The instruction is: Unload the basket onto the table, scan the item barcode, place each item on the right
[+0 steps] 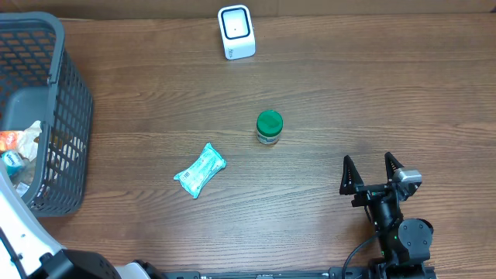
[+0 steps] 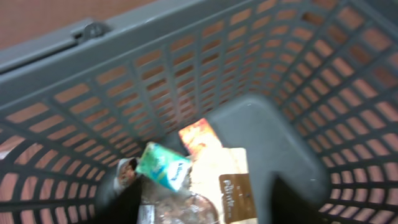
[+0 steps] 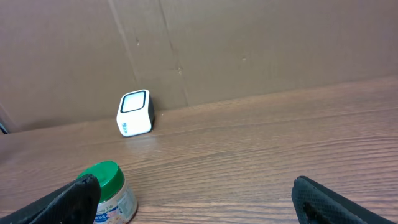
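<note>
Overhead first: your right pincer (image 1: 368,160) is held well above the bench (image 1: 325,85) with its fingers spread wide, pinching nothing. The green-lidded jar (image 1: 269,128) is standing upright ahead of it and off to its left, clear of both fingers. The teal packet (image 1: 200,170) is lying flat farther left again, well apart from that pincer. The white scanner (image 1: 236,32) is waiting at the far edge, beyond the jar. The grey basket (image 1: 66,93) is sitting at the left end, with your left arm (image 1: 19,232) reaching in beside it.

Left wrist now: you're looking down into the basket (image 2: 261,68). The left pincer (image 2: 208,208) is hanging over the contents, its dark blurred fingers (image 2: 118,199) standing apart and gripping nothing. A small teal pouch (image 2: 163,169) is lying just beside the left-hand finger, resting on a cream and brown pack (image 2: 221,171) on the basket floor.

Right wrist: the fingers (image 3: 74,196) are showing wide apart at the bottom corners. The jar (image 3: 113,191) is standing just beside the left-hand finger, outside the gap. The scanner (image 3: 135,113) is standing farther back, against the cardboard wall (image 3: 249,43).
</note>
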Robot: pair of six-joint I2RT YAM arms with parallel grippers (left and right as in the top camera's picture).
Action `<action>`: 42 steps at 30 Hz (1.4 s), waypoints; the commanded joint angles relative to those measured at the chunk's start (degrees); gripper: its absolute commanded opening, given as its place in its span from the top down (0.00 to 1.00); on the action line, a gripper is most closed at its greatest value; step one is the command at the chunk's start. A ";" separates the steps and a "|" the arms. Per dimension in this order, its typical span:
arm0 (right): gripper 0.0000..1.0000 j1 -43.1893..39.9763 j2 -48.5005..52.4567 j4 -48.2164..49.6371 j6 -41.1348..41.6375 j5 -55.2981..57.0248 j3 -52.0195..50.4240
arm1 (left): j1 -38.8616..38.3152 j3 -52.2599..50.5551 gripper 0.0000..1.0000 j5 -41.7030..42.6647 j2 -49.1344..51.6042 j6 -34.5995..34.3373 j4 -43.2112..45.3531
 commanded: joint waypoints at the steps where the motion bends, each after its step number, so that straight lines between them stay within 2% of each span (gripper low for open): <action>1: 0.00 0.28 -0.68 0.20 0.13 0.13 -0.63 | 0.33 -2.34 0.25 -3.06 3.43 -1.18 -0.35; 4: 0.00 0.28 -0.68 0.20 0.15 0.13 -0.63 | 0.76 -4.24 0.21 -3.08 7.02 -1.16 -0.46; 15: 0.00 0.28 -0.68 0.20 0.15 0.13 -0.63 | 1.77 -4.94 0.23 -8.66 21.94 3.72 1.86; 21: 0.00 0.28 -0.68 0.20 0.15 0.13 -0.63 | 1.97 -4.94 0.23 -13.00 26.64 3.89 2.84; 30: 0.00 0.28 -0.68 0.20 0.15 0.11 -0.63 | 1.97 -4.96 0.27 -13.05 29.68 5.35 5.27; 32: 0.00 0.28 -0.68 0.20 0.15 0.11 -0.63 | 1.95 -4.96 0.30 -13.03 29.68 5.35 5.86; 33: 0.00 0.28 -0.68 0.20 0.15 0.13 -0.63 | 1.97 -4.96 0.35 -12.94 29.68 5.33 5.90; 35: 0.00 0.28 -0.68 0.20 0.13 0.13 -0.63 | 1.97 -4.96 0.57 -12.79 29.68 5.33 5.88; 36: 0.00 0.28 -0.68 0.20 0.15 0.13 -0.63 | 1.97 -4.96 0.80 -12.81 29.68 5.33 5.86; 37: 0.00 0.28 -0.68 0.20 0.13 0.13 -0.63 | 1.97 -4.96 0.96 -12.83 29.68 5.33 5.81; 42: 0.00 0.28 -0.68 0.20 0.15 0.13 -0.63 | 1.81 -4.87 0.96 -12.81 29.51 5.31 4.90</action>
